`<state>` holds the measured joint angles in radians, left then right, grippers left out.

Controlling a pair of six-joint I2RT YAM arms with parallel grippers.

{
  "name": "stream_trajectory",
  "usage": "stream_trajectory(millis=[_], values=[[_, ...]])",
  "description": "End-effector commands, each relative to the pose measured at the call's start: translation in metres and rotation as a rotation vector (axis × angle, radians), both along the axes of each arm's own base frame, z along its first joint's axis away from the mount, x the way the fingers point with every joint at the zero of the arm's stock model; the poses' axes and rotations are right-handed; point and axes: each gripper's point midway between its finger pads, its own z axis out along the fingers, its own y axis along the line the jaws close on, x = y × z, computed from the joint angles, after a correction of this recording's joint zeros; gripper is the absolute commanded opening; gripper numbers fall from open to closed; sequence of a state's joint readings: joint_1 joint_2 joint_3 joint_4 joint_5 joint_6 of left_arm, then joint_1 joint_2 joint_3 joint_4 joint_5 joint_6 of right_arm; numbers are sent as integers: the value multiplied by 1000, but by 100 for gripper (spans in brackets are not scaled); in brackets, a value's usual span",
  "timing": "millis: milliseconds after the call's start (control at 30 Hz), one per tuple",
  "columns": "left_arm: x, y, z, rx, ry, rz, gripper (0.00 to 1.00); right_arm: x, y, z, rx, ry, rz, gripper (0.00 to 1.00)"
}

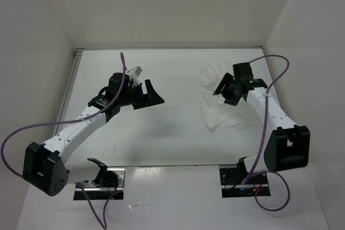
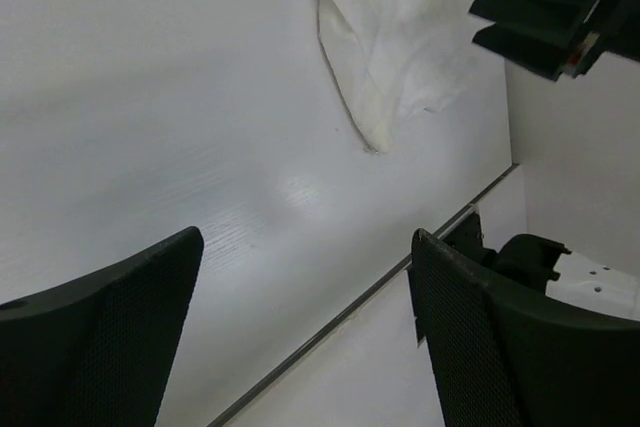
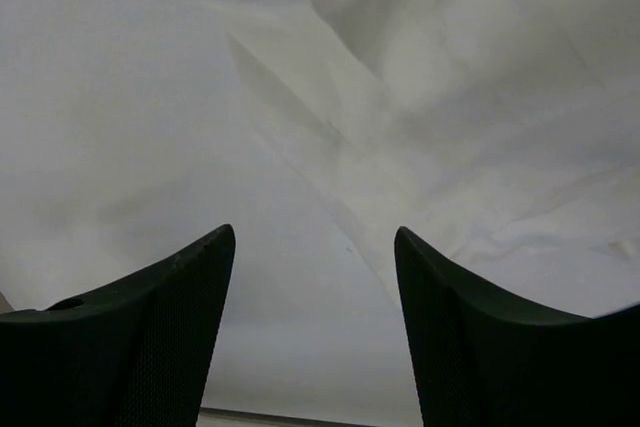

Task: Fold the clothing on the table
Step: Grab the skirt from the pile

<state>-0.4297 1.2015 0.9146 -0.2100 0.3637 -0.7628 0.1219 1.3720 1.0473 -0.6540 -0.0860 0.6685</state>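
The clothing is a rumpled white piece lying on the right half of the table. My right gripper hovers over its far part, open, with nothing between the fingers. In the right wrist view the creased fabric fills the upper right, and its edge runs diagonally down between the open jaws of the right gripper. My left gripper is open and empty over the bare middle of the table, well left of the clothing. From the left wrist, the clothing lies far ahead of the left gripper.
White wall panels stand on three sides of the table. A thin grey rim runs along the table's near edge and shows in the left wrist view as the rim. Purple cables loop off both arms. The right gripper's black fingers reach into the left wrist view.
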Motion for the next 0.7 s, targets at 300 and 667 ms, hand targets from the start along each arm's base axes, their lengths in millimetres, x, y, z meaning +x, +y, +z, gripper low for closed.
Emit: stream_trajectory(millis=[300, 667], values=[[8, -7, 7, 64, -97, -116, 93, 40, -175, 33, -345, 0, -465, 70], [-3, -7, 1, 34, -72, -116, 93, 17, -240, -56, -335, 277, -594, 73]])
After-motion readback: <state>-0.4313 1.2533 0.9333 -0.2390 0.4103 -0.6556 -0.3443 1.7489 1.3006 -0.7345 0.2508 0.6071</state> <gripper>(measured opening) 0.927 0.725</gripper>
